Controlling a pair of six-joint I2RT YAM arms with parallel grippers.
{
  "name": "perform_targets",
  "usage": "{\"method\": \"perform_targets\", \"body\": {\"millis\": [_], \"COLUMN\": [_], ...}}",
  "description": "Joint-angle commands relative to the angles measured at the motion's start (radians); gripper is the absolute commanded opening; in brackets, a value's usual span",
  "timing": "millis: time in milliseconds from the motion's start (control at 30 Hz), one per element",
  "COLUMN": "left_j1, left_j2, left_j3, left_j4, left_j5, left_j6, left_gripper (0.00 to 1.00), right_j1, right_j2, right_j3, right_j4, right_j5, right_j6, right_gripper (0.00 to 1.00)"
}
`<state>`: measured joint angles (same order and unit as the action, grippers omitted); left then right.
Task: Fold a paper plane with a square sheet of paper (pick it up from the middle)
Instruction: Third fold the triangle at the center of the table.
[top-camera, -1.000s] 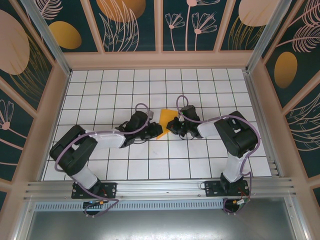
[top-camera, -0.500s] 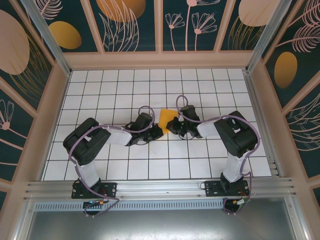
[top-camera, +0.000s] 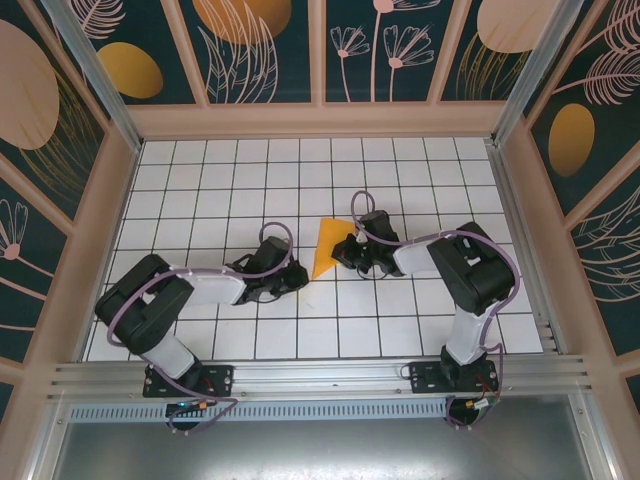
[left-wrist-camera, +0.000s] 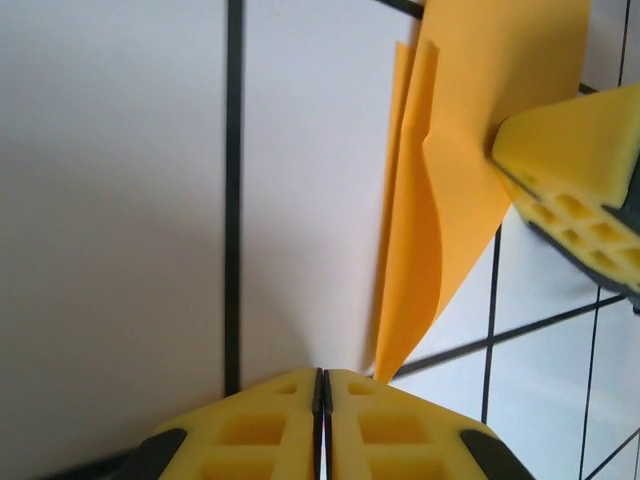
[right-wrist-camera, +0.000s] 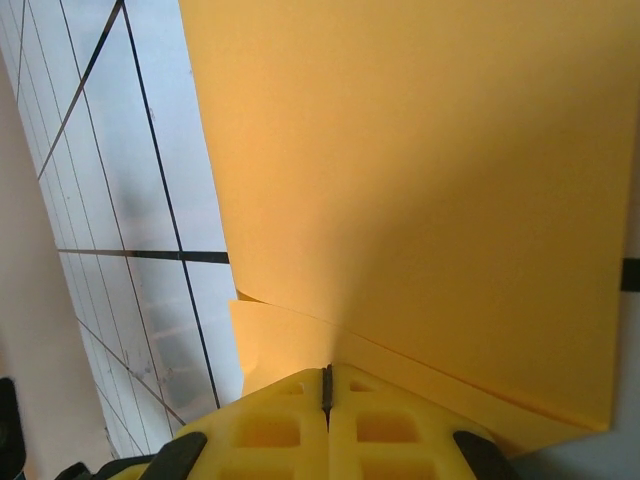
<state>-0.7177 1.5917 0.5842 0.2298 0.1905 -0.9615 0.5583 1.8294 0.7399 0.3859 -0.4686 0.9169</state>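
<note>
Right fingers tight on folded orange paper — left fingers together nearby

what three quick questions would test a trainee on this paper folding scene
1. True or false: the left gripper is holding the sheet of paper.
2. The sheet of paper is: A) a flat square, B) folded, tapering to a point, C) crumpled into a ball.
3. Which gripper is clamped on the paper?
Key: 1 false, its jaws are shut on nothing; 2 B; 3 the right gripper.
</note>
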Motion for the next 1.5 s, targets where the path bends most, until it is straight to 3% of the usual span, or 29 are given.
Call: {"method": "perform_targets", "body": {"millis": [0, 133, 300, 533, 600, 900, 1467], "left_j1": [0.008, 0.006, 0.006, 0.007, 0.006, 0.006, 0.006], "left_j2": [-0.102, -0.184, -0.153, -0.011, 0.034, 0.116, 0.208], "left_j3": [-0.001, 0.011, 0.057, 0.153, 0.181, 0.232, 0.252], "left_j4": [-0.103, -0.11, -0.054, -0.026, -0.023, -0.103, -0.146], "left_j5": [-0.078, -0.096, 0.021, 0.13, 0.157, 0.069, -0.027], "left_j6": [0.026, 0.047, 0.103, 0.142, 0.154, 0.181, 0.209], "left_gripper": [0.13, 0.16, 0.18, 0.15, 0.14, 0.11, 0.06], "right_j1": [0.034, 0.069, 0.1, 0.081, 0.062, -0.005, 0.001], "right_j2": [0.012, -0.034, -0.112, -0.263, -0.294, -0.305, -0.202], "right_j3": [-0.023, -0.058, -0.07, -0.021, -0.04, -0.152, -0.129], "right_j4": [-0.09, -0.087, -0.091, -0.212, -0.235, -0.154, -0.001], "right_j5": [0.044, 0.05, 0.068, 0.139, 0.161, 0.1, 0.018], "right_j6": [0.002, 0.033, 0.058, -0.012, -0.016, 0.017, 0.059], "right_gripper": [0.07, 0.07, 0.08, 0.21, 0.3, 0.5, 0.51]}}
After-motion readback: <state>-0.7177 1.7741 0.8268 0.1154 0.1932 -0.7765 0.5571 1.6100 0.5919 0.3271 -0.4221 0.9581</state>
